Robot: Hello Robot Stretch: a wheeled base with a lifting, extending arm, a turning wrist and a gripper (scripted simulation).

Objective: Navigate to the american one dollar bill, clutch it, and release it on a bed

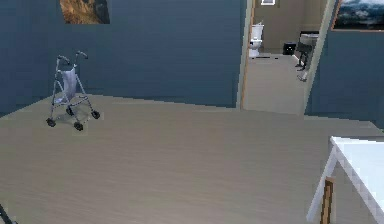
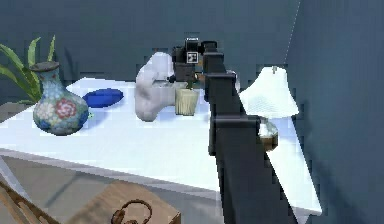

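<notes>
dollar bill is hard to pick out from where i stand. a small pale upright thing (image 2: 186, 100) sits on the white surface (image 2: 120, 140) right at the far end of the claw (image 2: 183, 82), between a white bust (image 2: 152, 88) and the dark arm (image 2: 236, 140). i cannot tell whether that is the bill. whether the claw has hold of anything i cannot tell either, nor how its fingers are set, since the pale thing and the bust stand at and behind it.

the arm side view also gives a patterned vase (image 2: 57, 106) near the surface's left end, green leaves (image 2: 24, 60) behind it, a blue dish (image 2: 103, 97) just beside the bust, and a white-shaded lamp (image 2: 268, 92) past the arm, close to the blue wall.

the forward view gives the room instead: a walker (image 1: 72, 92) against the blue wall under a picture (image 1: 85, 10), and a doorway (image 1: 272, 85) with a toilet (image 1: 258, 38) beyond it.

the arm covers the left edge of the lamp's foot and part of the surface. a wooden piece (image 2: 120, 208) below the surface's near edge is cut off by the bottom of the arm side view. a white corner (image 1: 362, 165) pokes into the forward view's lower right.

pale wood floor (image 1: 180, 150) stretches wide between the walker and that corner, up to the doorway.
</notes>
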